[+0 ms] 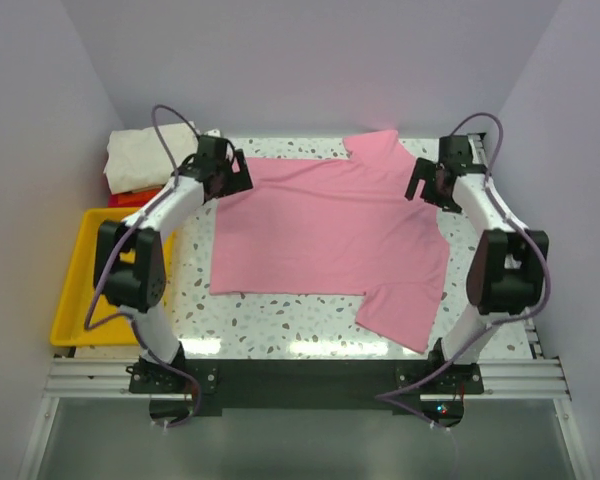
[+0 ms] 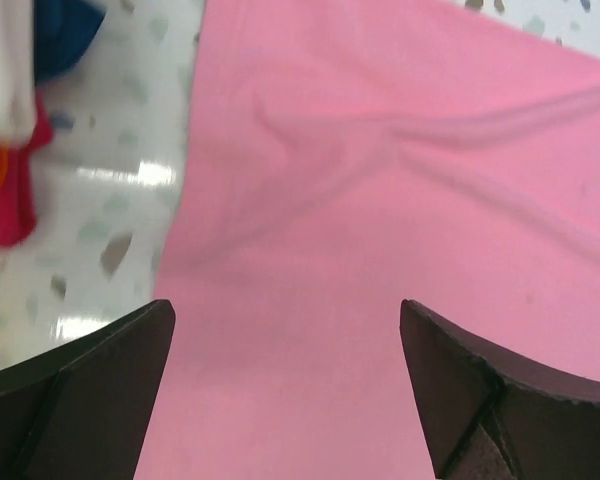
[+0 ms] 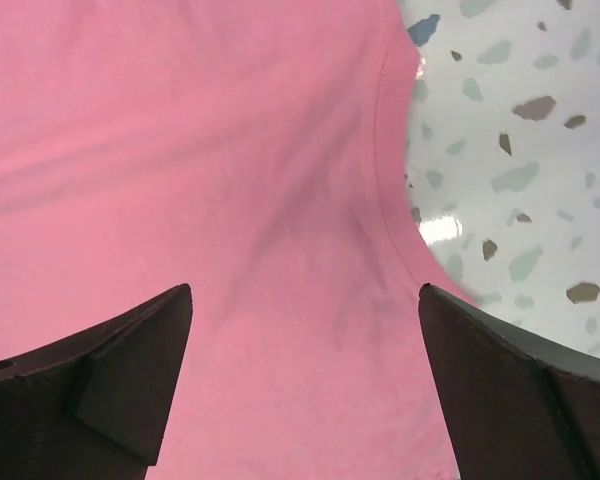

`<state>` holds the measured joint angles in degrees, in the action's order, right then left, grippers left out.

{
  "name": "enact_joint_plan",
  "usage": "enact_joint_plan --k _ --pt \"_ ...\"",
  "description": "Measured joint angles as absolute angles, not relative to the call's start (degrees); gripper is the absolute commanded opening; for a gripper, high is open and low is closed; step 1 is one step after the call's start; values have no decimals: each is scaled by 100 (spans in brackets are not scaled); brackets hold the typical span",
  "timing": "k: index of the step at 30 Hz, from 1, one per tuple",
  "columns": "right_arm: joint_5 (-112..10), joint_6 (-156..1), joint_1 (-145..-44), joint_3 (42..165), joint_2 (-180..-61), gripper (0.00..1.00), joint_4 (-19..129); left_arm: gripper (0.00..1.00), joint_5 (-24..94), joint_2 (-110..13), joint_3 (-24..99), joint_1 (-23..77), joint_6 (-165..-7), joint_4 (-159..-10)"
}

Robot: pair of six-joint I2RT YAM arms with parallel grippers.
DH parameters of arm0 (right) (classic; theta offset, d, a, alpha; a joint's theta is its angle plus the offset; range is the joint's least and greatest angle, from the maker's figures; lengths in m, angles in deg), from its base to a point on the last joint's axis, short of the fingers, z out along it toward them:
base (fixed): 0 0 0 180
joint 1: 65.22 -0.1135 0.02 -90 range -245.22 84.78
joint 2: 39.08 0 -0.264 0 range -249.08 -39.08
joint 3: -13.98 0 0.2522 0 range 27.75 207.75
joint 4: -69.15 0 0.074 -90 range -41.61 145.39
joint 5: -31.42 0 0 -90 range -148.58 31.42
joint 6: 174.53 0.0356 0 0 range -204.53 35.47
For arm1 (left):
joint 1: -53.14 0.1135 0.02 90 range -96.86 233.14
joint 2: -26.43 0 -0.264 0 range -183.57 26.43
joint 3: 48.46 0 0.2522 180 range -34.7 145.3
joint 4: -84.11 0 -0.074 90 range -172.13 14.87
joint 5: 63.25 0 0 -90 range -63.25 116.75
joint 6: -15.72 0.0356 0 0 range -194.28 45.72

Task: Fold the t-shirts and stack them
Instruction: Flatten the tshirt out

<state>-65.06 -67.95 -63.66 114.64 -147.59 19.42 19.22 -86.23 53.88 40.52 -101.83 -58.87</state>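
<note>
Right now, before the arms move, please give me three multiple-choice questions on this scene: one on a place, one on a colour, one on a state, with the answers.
1. Relative to the pink shirt, the yellow tray lies: A) on top of it; B) at its left; C) at its right.
2. The top shirt of the folded pile is: A) cream-white; B) green; C) black.
3. The jaws of the left arm and right arm are: A) shut on cloth; B) hidden; C) open.

Answers: 1 B, the tray sits beside the left arm. 2 A, pale cloth lies on top. 3 C, each wrist view shows a wide gap over pink cloth.
</note>
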Motion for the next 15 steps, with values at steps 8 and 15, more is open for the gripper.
enact_joint_plan --k 8,15 --pt "-6572 -5910 -6366 7798 -10696 99 2805 100 1477 -4567 1314 3082 -11298 -6002" --pt "-6806 -4916 -6366 5906 -8220 99 3369 92 1442 -3148 -507 3020 -12413 -5509"
